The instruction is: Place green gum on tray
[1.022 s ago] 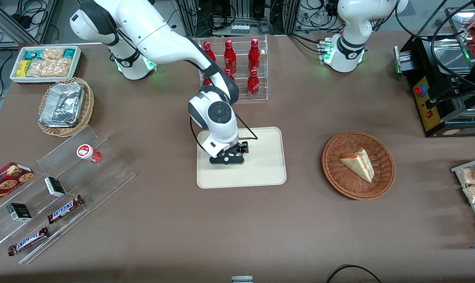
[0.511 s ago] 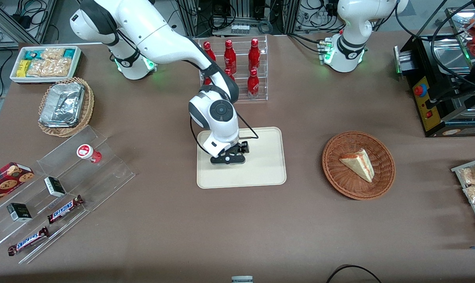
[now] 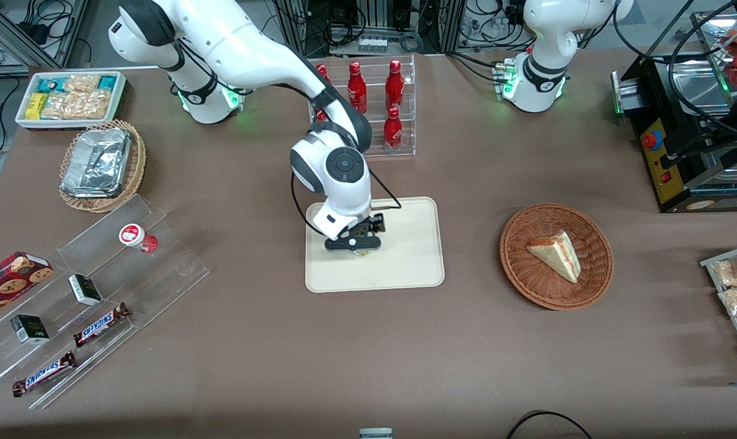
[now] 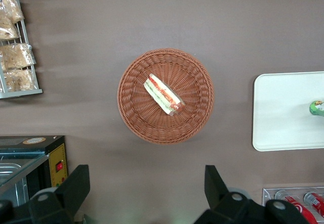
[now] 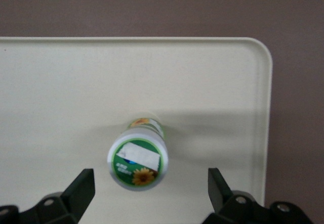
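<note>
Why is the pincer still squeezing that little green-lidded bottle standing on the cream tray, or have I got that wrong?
One thing is off: the pincer is not squeezing it. The right wrist view shows its fingers spread wide, apart from the small green-lidded gum bottle. The rest holds: the bottle stands upright on the cream-beige rectangular plastic tray, with the pincer just above it.

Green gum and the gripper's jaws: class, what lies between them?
Nothing. In the right wrist view the green gum stands on the tray, bare tray separating it from the open gripper.
</note>
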Tool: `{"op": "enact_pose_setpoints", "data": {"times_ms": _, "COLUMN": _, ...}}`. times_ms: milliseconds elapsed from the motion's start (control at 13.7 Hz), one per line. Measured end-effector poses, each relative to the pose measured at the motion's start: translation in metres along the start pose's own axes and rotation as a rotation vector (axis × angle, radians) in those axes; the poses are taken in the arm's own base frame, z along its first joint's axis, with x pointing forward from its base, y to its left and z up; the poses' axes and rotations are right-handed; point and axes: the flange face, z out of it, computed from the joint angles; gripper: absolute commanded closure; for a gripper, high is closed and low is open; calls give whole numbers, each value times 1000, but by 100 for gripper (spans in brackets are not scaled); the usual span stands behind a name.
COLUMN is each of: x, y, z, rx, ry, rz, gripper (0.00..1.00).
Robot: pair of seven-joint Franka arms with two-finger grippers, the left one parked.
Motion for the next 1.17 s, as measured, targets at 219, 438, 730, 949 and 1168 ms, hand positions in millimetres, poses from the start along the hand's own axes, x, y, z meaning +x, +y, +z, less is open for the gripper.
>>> {"op": "enact_pose_setpoints", "data": {"times_ms": 219, "x": 17, "y": 45, "z": -51, "rx": -25, "ry": -44, "rz": -64, "gripper": 1}}
{"op": "enact_pose_setpoints", "data": {"times_ms": 438, "x": 32, "y": 97, "z": -83, "rx": -32, "ry": -79, "rz": -133, "gripper": 1}}
{"op": "enact_pose_setpoints", "data": {"times_ms": 730, "x": 54, "y": 184, "z": -110, "rx": -6, "ry": -145, "rz": -225, "gripper": 1}}
{"op": "enact_pose_setpoints", "data": {"times_ms": 949, "x": 72, "y": 277, "z": -125, "rx": 50, "ry": -160, "rz": -259, "gripper": 1}}
{"op": "enact_pose_setpoints", "data": {"times_ms": 1168, "x": 74, "y": 376, "z": -129, "rx": 80, "ry": -164, "rz": -237, "gripper": 1}}
